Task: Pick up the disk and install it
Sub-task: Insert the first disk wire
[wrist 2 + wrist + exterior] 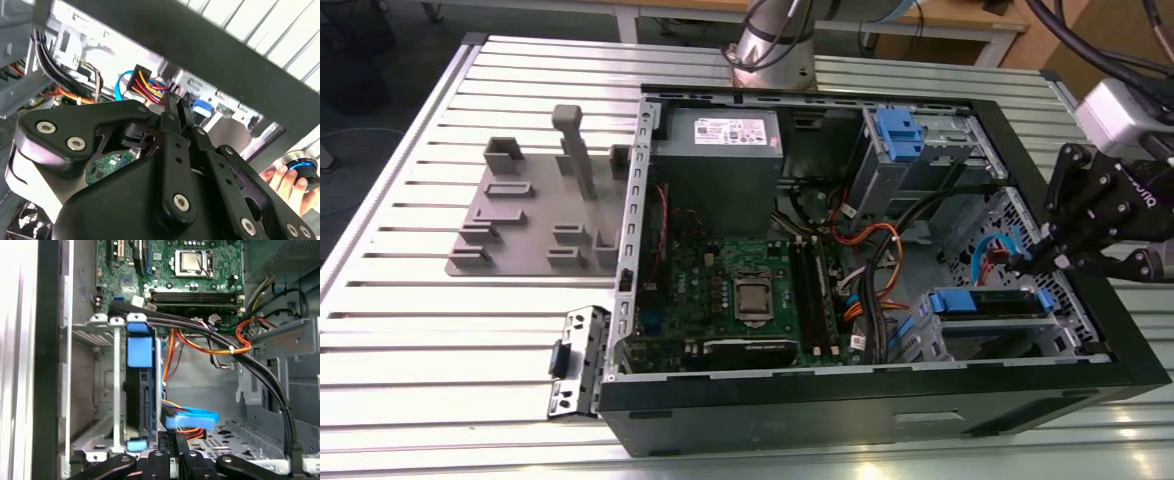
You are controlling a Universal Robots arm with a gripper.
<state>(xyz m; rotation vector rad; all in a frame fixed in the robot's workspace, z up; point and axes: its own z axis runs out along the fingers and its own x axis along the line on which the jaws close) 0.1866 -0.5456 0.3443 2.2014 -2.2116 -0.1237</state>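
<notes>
The disk lies in the lower drive cage at the exterior view's right, inside the open computer case, with its blue side rails showing. In the first wrist view the disk stands edge-on in the cage, blue tabs at both ends. My gripper hangs over the case's right wall, just beyond the cage. Its fingers are almost together, the tips right by a blue cable connector and a red-and-yellow power plug. A small cable plug is pinched between them. In the second wrist view the gripper points at these cables.
A grey power supply box and a second cage with a blue tab sit at the case's far side, the motherboard in the middle. Black cable bundles cross the case. A grey fixture plate lies left. A hand holds a blue-lit knob.
</notes>
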